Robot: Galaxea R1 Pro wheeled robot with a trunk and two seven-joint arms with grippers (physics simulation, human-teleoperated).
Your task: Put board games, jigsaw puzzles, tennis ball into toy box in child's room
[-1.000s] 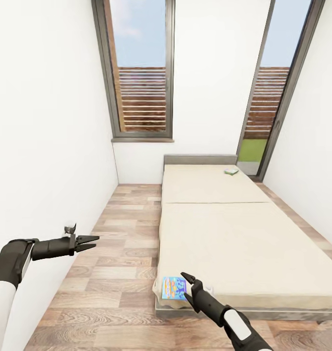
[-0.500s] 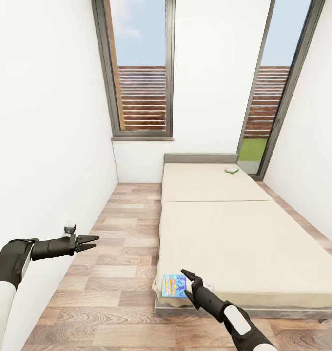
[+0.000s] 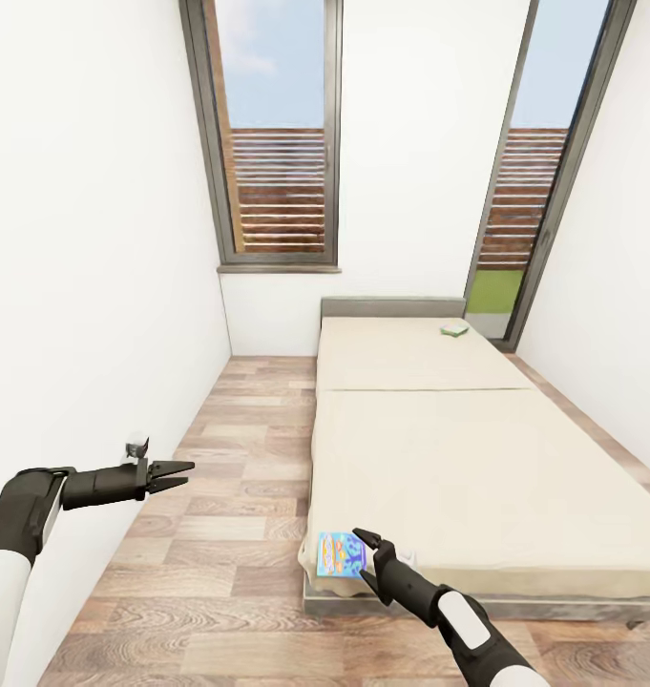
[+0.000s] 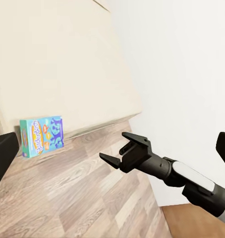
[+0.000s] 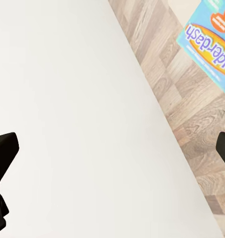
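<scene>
Right now I am looking down the child's room, with the bed [image 3: 477, 458] running away from me along the right-hand side and wood-plank floor [image 3: 239, 458] between it and the white wall on my left. My right gripper [image 3: 365, 553] sits just off the near left corner of the bed, its two fingers spread apart and holding nothing. Just beside it, the blue board game [image 3: 340, 555] lies flat on the bed's near corner, printed face up; I can't tell from the head view whether a fingertip touches it. From the left wrist view the same blue board game [image 4: 41, 136] lies flat on the foot of the mattress, and the right gripper [image 4: 116, 151] hangs clear of it over the floor with an open gap between the fingers. The right wrist view catches part of the box [image 5: 211, 42] against the planks. My left gripper [image 3: 177, 475] is held out low over the floor near the left wall, fingers parted and empty. A second, green-and-white board game [image 3: 453, 329] lies flat at the far right of the bed, close to the grey headboard [image 3: 391, 307].
</scene>
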